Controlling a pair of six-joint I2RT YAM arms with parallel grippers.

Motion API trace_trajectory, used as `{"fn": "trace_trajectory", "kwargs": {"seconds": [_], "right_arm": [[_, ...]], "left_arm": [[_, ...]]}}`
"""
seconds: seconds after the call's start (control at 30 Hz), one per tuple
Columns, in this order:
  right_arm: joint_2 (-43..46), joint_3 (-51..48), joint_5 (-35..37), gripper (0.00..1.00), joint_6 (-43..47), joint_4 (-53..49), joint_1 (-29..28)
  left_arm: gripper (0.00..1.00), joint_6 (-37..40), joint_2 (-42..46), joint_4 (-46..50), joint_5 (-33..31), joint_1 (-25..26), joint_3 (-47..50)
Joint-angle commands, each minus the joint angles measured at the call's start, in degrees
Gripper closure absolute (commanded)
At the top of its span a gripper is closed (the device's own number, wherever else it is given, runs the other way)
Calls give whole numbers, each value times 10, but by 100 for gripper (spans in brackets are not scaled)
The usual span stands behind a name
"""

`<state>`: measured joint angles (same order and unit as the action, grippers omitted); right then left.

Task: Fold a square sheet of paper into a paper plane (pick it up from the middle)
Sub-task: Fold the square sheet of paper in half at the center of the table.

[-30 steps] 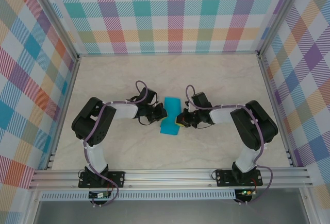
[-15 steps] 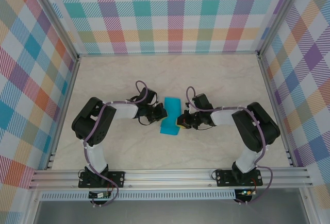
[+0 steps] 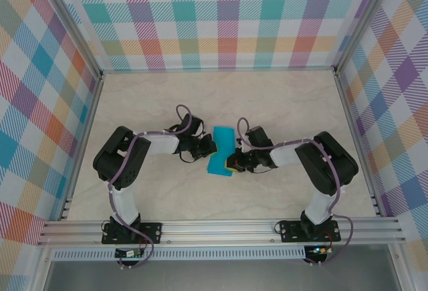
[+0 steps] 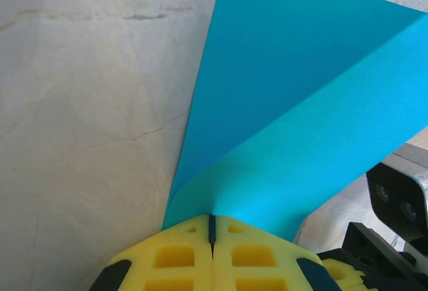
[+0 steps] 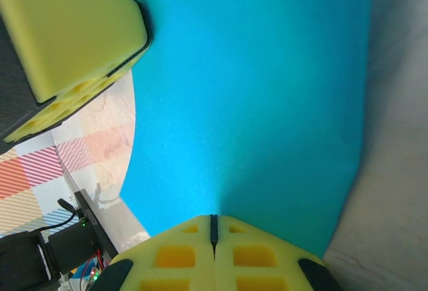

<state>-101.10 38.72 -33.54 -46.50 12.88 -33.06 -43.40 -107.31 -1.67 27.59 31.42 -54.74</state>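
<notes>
With the left claw (image 3: 212, 147) and right claw (image 3: 232, 162) each pinched tight on opposite edges of the thin teal-blue sheet of paper (image 3: 221, 149) at the middle of the pale marbled tabletop (image 3: 160, 100), align its edges squarely before you press the crease.

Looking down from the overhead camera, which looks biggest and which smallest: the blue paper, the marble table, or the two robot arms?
1. marble table
2. left arm and right arm: they look alike, so I won't rank them.
3. blue sheet of paper
</notes>
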Motion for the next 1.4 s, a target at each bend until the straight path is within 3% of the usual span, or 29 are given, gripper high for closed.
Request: {"fn": "trace_trajectory", "kwargs": {"seconds": [0.0,0.4,0.7,0.93,1.37], "right_arm": [[-28,-17,22,100,-3,6,-4],[78,1,2,99,13,-46,-6],[45,-23,-13,98,9,-20,-25],[22,-42,29,98,26,-43,-33],[112,8,48,96,27,-76,-36]], "left_arm": [[100,13,-20,47,-6,7,13],[100,12,-21,50,-7,7,11],[100,15,-22,53,-6,8,11],[100,14,-19,52,-7,7,13],[100,18,-23,54,-4,7,11]]}}
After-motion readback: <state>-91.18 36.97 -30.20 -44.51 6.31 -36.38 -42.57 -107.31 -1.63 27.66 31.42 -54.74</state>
